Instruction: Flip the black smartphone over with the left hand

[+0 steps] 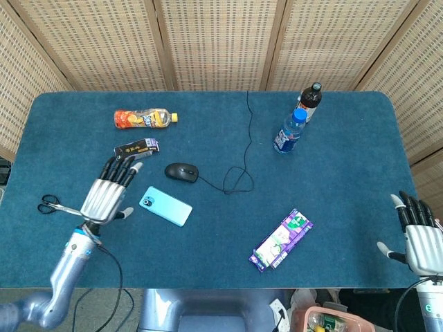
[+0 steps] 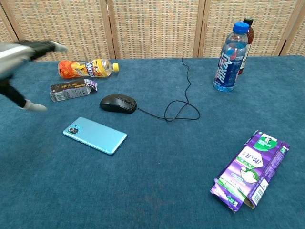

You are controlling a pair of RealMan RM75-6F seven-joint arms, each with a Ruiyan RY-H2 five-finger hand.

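The smartphone (image 1: 165,206) lies flat on the blue table, its light blue back and camera facing up; the chest view shows the smartphone (image 2: 95,135) left of centre. My left hand (image 1: 109,195) hovers to the left of it, raised off the cloth, fingers spread and holding nothing. In the chest view the left hand (image 2: 21,62) is blurred at the top left edge. My right hand (image 1: 417,233) stays at the table's right front corner, fingers apart and empty.
A black mouse (image 1: 182,171) with a looping cable lies just behind the phone. A small dark carton (image 1: 136,149) and an orange bottle (image 1: 142,118) sit back left, scissors (image 1: 58,206) at far left, a purple carton (image 1: 281,239) front right, two upright bottles (image 1: 293,128) back right.
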